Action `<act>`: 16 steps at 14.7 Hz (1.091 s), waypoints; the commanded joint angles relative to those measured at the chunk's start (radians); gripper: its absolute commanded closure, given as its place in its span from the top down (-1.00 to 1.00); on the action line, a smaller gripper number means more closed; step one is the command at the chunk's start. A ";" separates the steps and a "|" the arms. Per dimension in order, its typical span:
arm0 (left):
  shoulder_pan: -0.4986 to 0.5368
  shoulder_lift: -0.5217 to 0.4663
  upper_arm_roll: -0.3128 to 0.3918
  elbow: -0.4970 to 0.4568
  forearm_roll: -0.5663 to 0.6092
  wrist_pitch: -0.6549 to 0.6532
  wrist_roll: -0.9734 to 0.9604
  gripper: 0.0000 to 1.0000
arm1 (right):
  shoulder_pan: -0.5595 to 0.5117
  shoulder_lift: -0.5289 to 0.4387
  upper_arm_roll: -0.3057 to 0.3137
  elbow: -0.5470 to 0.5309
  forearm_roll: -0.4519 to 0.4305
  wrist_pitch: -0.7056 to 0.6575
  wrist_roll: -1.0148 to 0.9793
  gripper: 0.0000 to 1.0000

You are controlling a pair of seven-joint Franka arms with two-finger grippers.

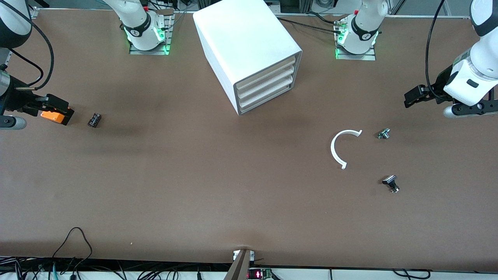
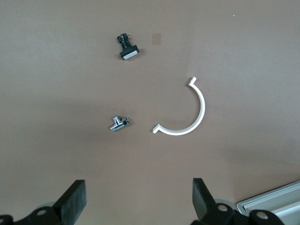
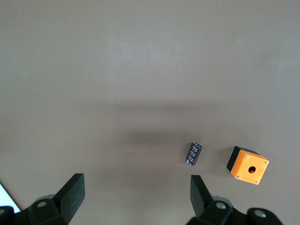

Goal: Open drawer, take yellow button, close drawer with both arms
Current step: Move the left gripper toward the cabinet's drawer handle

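The white cabinet (image 1: 249,46) stands on the table between the two arm bases. Its top drawer (image 1: 268,67) is shut, as are the two lower drawers. The orange-capped button is out of view. My left gripper (image 1: 416,96) hangs open and empty above the table at the left arm's end; its wrist view shows it (image 2: 139,199) with bare table between the fingers and a corner of the cabinet (image 2: 276,204). My right gripper (image 1: 58,109) hangs open and empty at the right arm's end, also shown in its wrist view (image 3: 136,192).
An orange cube with a hole (image 1: 52,116) (image 3: 248,165) and a small black cylinder (image 1: 94,119) (image 3: 193,153) lie under the right gripper's area. A white C-shaped strip (image 1: 337,149) (image 2: 199,117), a silver part (image 1: 384,133) (image 2: 118,123) and a black-and-silver part (image 1: 391,183) (image 2: 127,48) lie toward the left arm's end.
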 commanded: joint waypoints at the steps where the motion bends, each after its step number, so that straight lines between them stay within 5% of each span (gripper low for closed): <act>1: 0.000 0.009 -0.010 0.024 0.017 -0.023 0.007 1.00 | 0.000 -0.008 0.000 -0.008 0.014 0.000 -0.011 1.00; 16: -0.012 0.047 -0.011 0.041 0.016 -0.028 0.003 1.00 | 0.000 -0.008 0.000 -0.008 0.014 0.001 -0.012 1.00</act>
